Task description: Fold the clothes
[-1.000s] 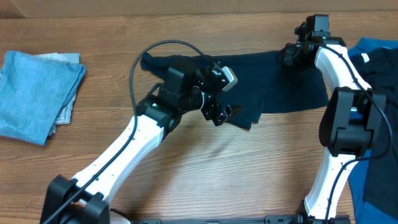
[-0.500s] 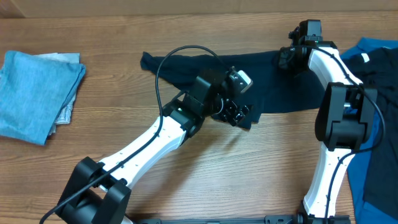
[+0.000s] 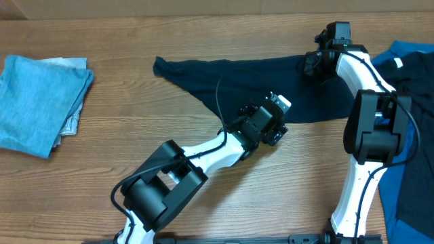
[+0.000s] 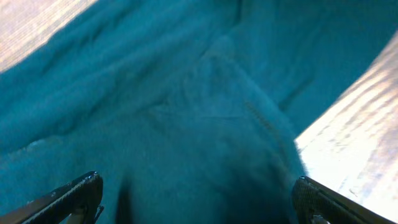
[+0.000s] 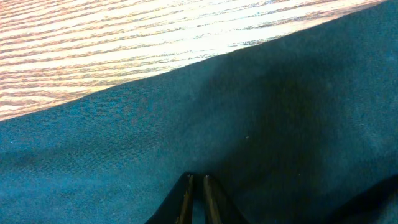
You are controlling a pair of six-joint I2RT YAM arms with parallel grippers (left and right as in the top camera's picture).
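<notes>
Dark navy garment (image 3: 237,78) — right gripper (image 5: 196,185) pinching | white tag (image 3: 398,63) on royal-blue garment (image 3: 415,49) — illegible

The left wrist view is blurred, and the royal blue garment (image 3: 417,53) runs off the overhead's right edge.

navy garment (image 3: 230,76): near-black, plain | folded cloth (image 3: 34,102) left of it: light blue | layer (image 3: 72,122) beneath that cloth: pale grey | second garment (image 3: 417,49) right of it: royal blue | table (image 3: 102,169): brown wood grain
</notes>
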